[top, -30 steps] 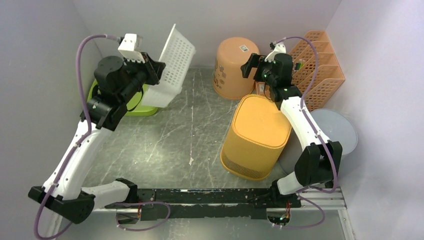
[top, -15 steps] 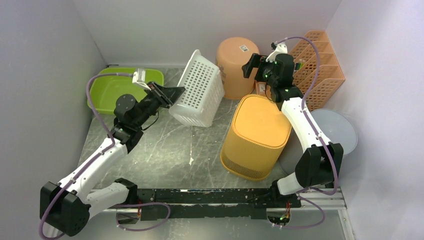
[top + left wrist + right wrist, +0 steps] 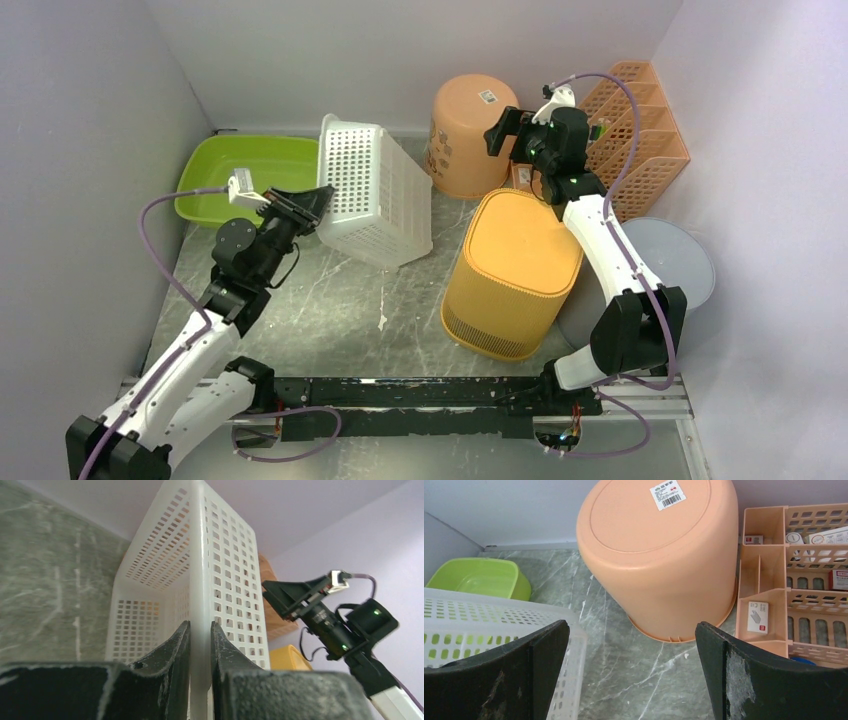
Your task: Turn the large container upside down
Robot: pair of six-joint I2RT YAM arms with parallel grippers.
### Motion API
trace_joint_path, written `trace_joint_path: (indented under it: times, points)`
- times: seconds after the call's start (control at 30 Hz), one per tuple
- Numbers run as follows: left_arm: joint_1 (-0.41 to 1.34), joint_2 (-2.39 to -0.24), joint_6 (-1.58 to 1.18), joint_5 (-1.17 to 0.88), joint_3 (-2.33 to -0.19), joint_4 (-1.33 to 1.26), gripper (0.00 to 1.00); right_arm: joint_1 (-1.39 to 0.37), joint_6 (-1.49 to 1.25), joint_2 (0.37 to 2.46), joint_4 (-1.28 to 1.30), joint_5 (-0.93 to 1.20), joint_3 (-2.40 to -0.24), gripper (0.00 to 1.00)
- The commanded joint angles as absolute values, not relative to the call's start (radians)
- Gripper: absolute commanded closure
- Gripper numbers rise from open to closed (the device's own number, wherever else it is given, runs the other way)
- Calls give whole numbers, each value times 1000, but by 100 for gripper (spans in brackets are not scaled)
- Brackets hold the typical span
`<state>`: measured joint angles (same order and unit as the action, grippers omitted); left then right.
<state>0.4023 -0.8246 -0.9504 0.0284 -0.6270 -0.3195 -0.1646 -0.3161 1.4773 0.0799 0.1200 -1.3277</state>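
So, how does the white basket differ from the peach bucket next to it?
The white basket is rectangular with perforated walls; the peach bucket is round with solid walls. The basket is tilted, its wall pinched by the left claw; the bucket stands free, upside down. The bucket has a barcode sticker on its base; the basket shows none. Both look like plastic containers.

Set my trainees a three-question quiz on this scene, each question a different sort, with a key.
1. True or false: the right gripper is shut on the peach bucket.
2. What is the left gripper shut on? A green basin; B white basket; C yellow bin.
3. Fill in: the peach bucket's base faces ___.
Key: 1 false, it is open; 2 B; 3 up.
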Motion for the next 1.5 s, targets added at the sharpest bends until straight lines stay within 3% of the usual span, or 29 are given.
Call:
trace_joint_path:
  times: [0.0, 0.17, 0.63, 0.67, 0.73, 0.77, 0.87, 1.27, 1.47]
  points:
    - [385, -772, -869, 142, -601, -110, 93, -158, -308, 1476, 59, 124, -1321, 0]
    - [379, -767, -890, 175, -549, 67, 93, -158, -317, 1488, 50, 136, -1319, 0]
    - [379, -750, -962, 237, -405, 209, 93, -158, -331, 1482, 26, 151, -1289, 0]
    - [379, -750, -961, 243, -410, 226, 89, -157, -332, 1480, 24, 151, -1287, 0]
    - [379, -753, -958, 261, -419, 257, 59, -157, -334, 1483, 22, 151, -1286, 0]
    - [379, -754, -963, 271, -426, 276, 50, -157, -338, 1485, 21, 155, -1286, 0]
    - [379, -766, -971, 296, -444, 318, 30, -158, -343, 1488, 15, 162, -1282, 0]
    - [379, -817, -892, 432, -590, 327, 24, -158, -345, 1493, 11, 167, -1278, 0]
    - [379, -978, -708, 480, -713, 144, 26, -158, -351, 1497, 7, 178, -1281, 0]
